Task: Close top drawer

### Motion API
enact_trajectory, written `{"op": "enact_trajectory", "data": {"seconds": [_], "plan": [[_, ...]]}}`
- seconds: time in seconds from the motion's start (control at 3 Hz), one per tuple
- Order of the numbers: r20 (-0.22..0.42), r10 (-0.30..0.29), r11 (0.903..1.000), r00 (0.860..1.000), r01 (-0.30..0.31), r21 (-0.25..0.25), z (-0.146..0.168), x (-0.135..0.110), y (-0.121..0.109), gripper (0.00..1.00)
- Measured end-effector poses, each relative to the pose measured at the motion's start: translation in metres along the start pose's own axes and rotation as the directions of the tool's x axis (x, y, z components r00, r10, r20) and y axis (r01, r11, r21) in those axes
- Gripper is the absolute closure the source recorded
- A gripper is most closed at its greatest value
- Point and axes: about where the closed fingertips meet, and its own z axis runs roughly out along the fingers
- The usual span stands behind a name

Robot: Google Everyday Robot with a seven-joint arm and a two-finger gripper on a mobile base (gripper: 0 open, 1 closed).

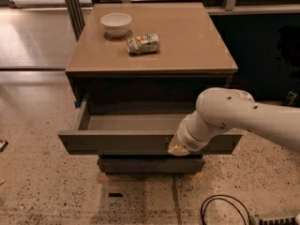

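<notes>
While the wide dark grey-brown top drawer (117, 142) stands pulled out from under the tan cabinet top (187, 46), its shallow grey box lies open to the camera view and its plain flat front faces the speckled stone floor (37, 186). The gripper (177, 148), at the end of a bulky white arm (243, 116) that reaches in from the right, sits against the right part of that front, its pale tan tip at the front's face. Whether it is released or clenched cannot be told. A small white bowl (116, 23) and a crumpled pale snack packet (143, 43) rest near each other on the cabinet top. Below the open drawer a narrower-looking dark drawer front (150, 165) shows. A black looped cable (225, 210) lies on the floor at lower right.
</notes>
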Motion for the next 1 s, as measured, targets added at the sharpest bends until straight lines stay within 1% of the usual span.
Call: {"op": "enact_trajectory", "data": {"seconds": [0.33, 0.67, 1.0], "plan": [[-0.061, 0.014, 0.9992, 0.998, -0.012, 0.037, -0.005, 0.018, -0.032, 1.00], [-0.064, 0.015, 0.9992, 0.998, -0.013, 0.039, -0.005, 0.019, -0.032, 1.00], [-0.109, 0.044, 0.9951, 0.993, -0.034, 0.093, -0.006, 0.029, -0.058, 1.00]]}}
